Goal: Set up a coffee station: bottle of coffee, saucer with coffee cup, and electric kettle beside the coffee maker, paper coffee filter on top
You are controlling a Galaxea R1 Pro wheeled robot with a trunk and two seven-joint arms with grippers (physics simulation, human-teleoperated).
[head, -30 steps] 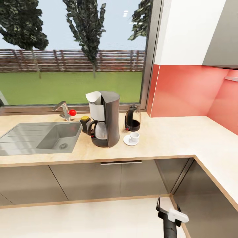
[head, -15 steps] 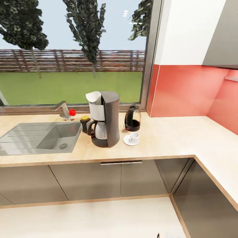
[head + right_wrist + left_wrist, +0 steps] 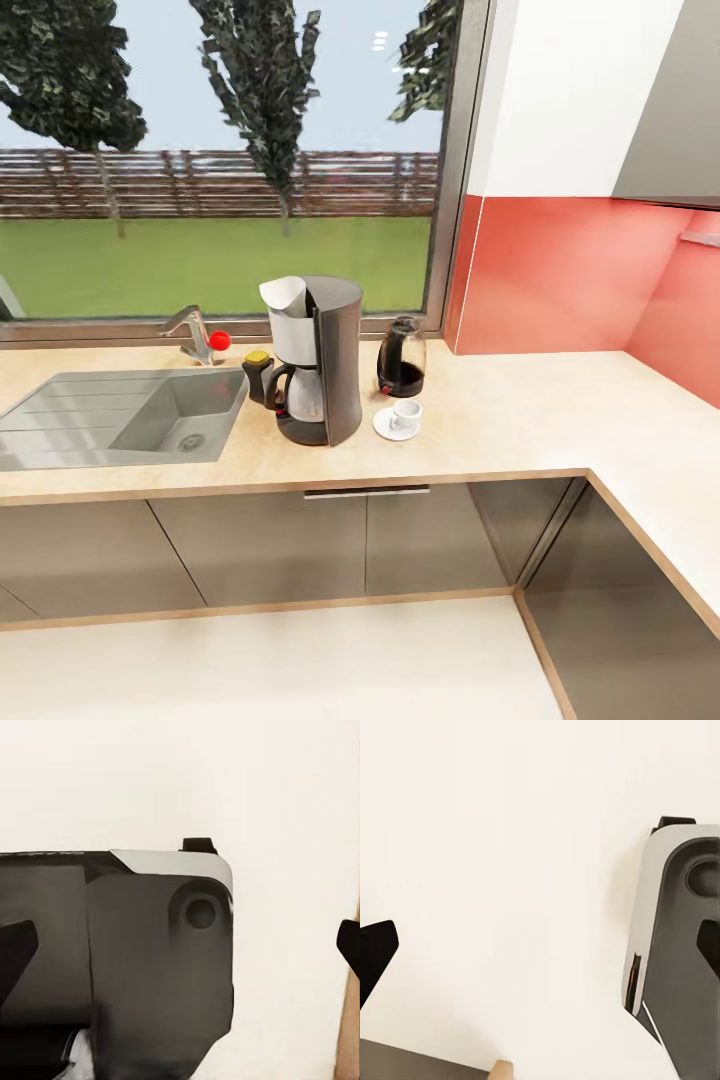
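In the head view the coffee maker (image 3: 322, 362) stands on the kitchen countertop (image 3: 520, 420) just right of the sink. The paper coffee filter (image 3: 285, 295) sits on top of it. The bottle of coffee (image 3: 257, 373) stands against its left side. The electric kettle (image 3: 402, 358) stands behind and to its right. In front of the kettle the coffee cup (image 3: 406, 413) rests on the saucer (image 3: 385, 428). My left gripper (image 3: 540, 952) is open over pale floor, nothing between its fingertips (image 3: 375, 958). My right gripper (image 3: 180, 949) is open above my dark base, also holding nothing.
A steel sink (image 3: 130, 412) with a faucet (image 3: 192, 333) and a red knob (image 3: 220, 340) takes up the counter's left part. The counter turns a corner at the right. Grey cabinets (image 3: 360, 540) stand below, with light floor (image 3: 280, 660) in front. A window is behind.
My right gripper, seen at the bottom of the head view a second ago, has dropped below its lower edge. The things on the counter have not moved.
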